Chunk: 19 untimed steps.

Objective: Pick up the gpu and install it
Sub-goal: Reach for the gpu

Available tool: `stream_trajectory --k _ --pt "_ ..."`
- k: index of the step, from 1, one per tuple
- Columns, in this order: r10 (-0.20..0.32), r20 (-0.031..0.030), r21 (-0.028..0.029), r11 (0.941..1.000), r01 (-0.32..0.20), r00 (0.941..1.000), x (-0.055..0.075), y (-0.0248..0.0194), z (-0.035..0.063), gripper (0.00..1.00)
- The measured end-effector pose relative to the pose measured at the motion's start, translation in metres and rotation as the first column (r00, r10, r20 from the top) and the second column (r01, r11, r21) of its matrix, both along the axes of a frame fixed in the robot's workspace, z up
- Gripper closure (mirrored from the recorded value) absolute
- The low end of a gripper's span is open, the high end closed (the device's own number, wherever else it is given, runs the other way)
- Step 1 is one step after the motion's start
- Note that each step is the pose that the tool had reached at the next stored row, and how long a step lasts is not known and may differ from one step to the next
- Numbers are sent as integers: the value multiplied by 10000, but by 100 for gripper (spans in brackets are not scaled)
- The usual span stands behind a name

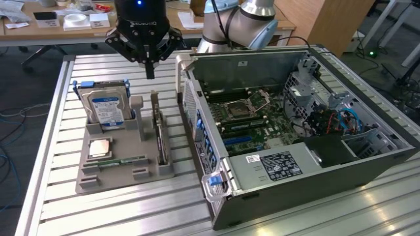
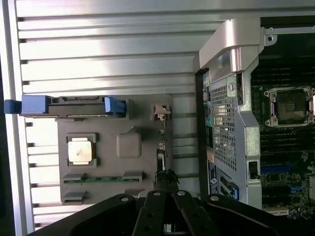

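The gpu (image 1: 158,132) stands on its long edge in a slot along the side of the grey holder tray (image 1: 121,172) that faces the computer case. From the wrist it appears edge-on as a thin strip (image 2: 161,147). My gripper (image 1: 149,73) hangs well above the table, over the far end of the tray and a little behind the card. Its fingers are shut with nothing between them. In the wrist view the closed gripper (image 2: 165,186) lines up with the card's thin edge.
The tray also holds a silver hard drive (image 1: 106,109) with blue tabs, a CPU (image 1: 100,147) and a green RAM stick (image 1: 122,161). An open computer case (image 1: 308,162) with its motherboard (image 1: 249,115) exposed lies at the exterior view's right, close to the tray.
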State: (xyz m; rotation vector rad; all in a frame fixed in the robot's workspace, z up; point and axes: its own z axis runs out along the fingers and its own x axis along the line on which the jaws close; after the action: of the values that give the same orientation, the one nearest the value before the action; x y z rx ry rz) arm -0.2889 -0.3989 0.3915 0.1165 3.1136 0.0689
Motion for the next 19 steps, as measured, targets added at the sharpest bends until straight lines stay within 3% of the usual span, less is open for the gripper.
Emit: stream_trajectory --k 8,19 --pt "-1 -1 -1 10000 1 10000 -3 -15 0 89" --pt "-1 -1 -4 10000 1 10000 -4 -129 0 89"
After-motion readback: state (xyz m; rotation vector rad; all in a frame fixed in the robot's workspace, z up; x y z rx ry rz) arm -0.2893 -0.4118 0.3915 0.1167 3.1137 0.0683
